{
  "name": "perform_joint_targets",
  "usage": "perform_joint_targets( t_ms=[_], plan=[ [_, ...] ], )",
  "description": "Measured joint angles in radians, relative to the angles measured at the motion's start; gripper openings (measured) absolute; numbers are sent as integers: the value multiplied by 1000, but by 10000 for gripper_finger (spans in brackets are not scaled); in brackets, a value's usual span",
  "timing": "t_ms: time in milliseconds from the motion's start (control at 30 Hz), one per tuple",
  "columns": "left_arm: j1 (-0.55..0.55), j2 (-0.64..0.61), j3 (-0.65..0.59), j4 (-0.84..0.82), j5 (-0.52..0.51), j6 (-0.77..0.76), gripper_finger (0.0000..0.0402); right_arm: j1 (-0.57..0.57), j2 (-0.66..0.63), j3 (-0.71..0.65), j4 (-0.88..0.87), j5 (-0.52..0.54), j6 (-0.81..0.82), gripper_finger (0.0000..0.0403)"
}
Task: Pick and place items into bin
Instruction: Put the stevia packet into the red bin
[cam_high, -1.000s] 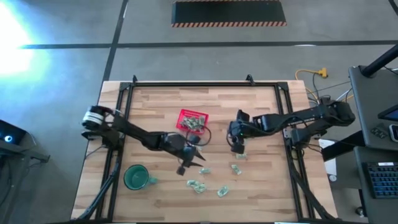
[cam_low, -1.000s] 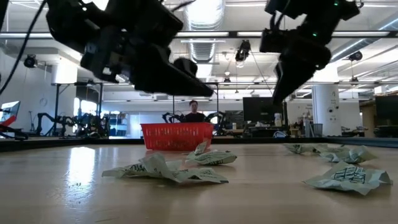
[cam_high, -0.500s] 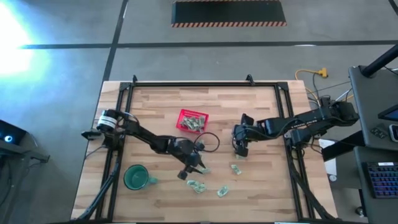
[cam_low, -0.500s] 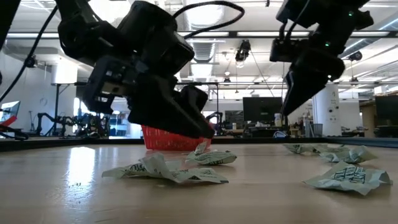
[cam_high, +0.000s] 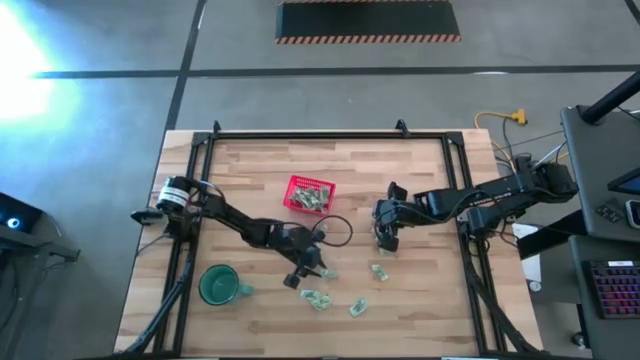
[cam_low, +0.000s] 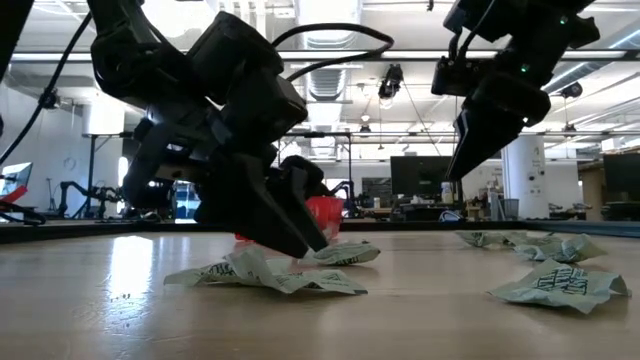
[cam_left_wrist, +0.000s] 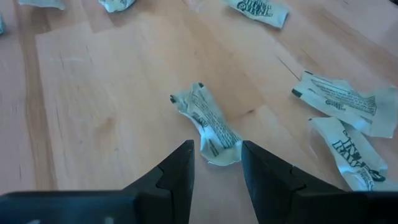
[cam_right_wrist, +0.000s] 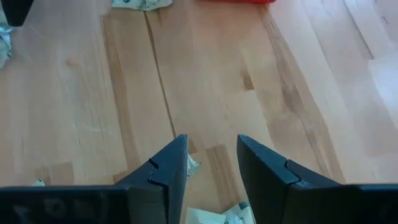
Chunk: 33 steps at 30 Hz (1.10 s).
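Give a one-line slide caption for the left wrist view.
Left gripper, jaws open, poised over a crinkled wrapped piece on the wooden table.

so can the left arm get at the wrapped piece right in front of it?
Probably yes. The left gripper is low over the wrapped piece, fingers open either side of its near end, bare table around it and nothing in between.

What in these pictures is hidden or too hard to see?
- Red basket: in the low view the left tool blocks nearly all of it.
- Pieces inside the basket: too small in the high view to count.
- Print on the wrapped piece: too small to read in the left wrist view.
- Piece under the right tool: its fingers cover most of it.
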Motion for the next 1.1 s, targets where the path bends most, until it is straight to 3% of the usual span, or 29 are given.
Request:
perform_joint_targets(
  t_ms=[167,467,600,1000,1100],
  plan=[
    [0,0,2,-31,-1,1,98,0,0,0,0,0,0,124],
    [0,-1,3,-41,3,27,8,0,0,0,0,0,0,116],
    [0,-2,3,-42,0,28,5,0,0,0,2,-1,0,118],
    [0,-84,-4,-45,-218,29,0,0,0,-3,5,-1,0,108],
    [0,-120,-12,-43,-313,38,0,0,0,-4,5,-1,0,105]
  ],
)
